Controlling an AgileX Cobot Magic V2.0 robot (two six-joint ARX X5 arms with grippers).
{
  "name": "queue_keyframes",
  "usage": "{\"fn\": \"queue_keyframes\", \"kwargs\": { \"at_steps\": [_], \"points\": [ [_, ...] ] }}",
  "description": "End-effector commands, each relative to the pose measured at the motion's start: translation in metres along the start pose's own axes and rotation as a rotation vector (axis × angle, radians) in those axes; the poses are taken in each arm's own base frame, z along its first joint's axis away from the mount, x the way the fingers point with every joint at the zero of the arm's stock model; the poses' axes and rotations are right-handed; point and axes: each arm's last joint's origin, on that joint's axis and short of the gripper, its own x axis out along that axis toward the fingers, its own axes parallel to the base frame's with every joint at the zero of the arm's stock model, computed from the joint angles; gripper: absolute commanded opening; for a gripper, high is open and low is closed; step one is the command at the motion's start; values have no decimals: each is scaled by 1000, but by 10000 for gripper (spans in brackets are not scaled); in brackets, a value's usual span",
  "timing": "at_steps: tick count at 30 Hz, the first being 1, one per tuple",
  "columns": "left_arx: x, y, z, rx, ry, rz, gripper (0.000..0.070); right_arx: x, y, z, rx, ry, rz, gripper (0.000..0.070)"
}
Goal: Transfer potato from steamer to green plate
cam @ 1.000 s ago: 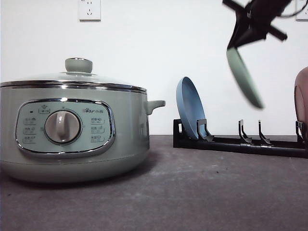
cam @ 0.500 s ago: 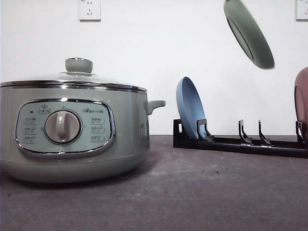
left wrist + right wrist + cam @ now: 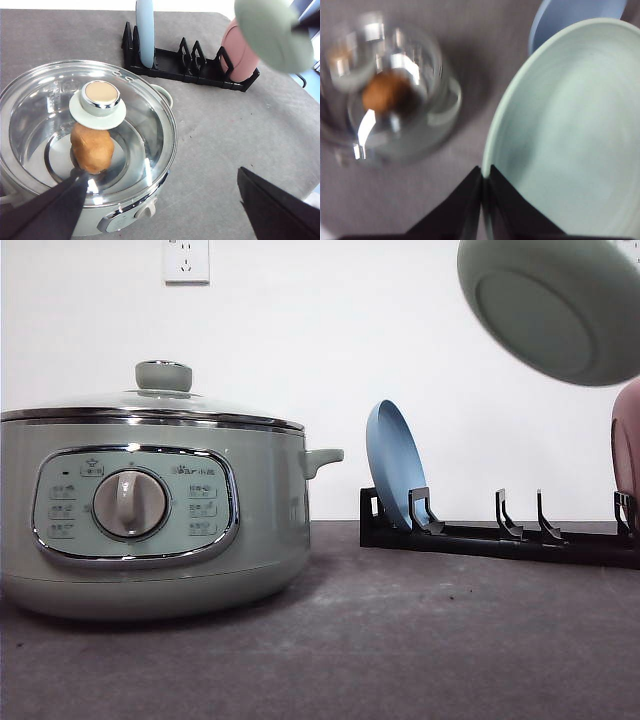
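Green plate (image 3: 570, 135), just one, was pinched at its rim by the right claw (image 3: 485, 182). One potato (image 3: 92, 148) sat inside the one lidded steamer (image 3: 87, 145). The left claw (image 3: 165, 200) was spread open.

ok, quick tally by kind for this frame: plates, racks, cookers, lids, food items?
Plates: 3, the green plate held in the right gripper, the blue plate and the pink plate in the rack
Plate rack: 1
Steamer: 1
Glass lid: 1, on the steamer
Potato: 1, under the lid
Total: 7
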Motion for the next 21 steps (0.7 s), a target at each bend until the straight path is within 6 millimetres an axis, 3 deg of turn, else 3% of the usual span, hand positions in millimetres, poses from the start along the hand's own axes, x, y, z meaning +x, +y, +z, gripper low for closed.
{"fn": "queue_keyframes", "kwargs": {
  "at_steps": [1,9,21],
  "points": [
    [-3,-3,6,30,-25,-8,606,3,11,1,-96,19,-6,6],
    [-3,-3,6,30,-25,-8,606,36,55,-26,-243,191,-24,6],
    [-3,-3,6,30,-25,-8,606,102,100,-91,-376,328,-8,6]
  ]
}}
